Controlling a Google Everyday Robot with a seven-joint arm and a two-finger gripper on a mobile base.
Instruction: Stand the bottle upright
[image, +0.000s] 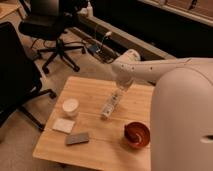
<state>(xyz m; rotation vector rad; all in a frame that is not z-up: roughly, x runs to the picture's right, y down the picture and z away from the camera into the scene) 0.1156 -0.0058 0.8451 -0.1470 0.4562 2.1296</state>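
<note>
Gripper (119, 93) at the end of the white robot arm (150, 70), well above the light wooden table (87, 92), in camera view at the far end of the slim clear-whitish plastic bottle (109, 106). Grip state: cannot tell; contact with the bottle also unclear. Bottle lies on its side near the table's centre, set diagonally. Short white round cup (70, 106) to its left, apart. White flat square pad (63, 125) and dark grey rectangular slab (77, 138) nearer the front edge. Red-brown round bowl (136, 134) front right. Black office chair (50, 25) beyond the table.

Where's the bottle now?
In camera view, the bottle lies on the table between the white cup and red bowl, with the gripper at its far end.
</note>
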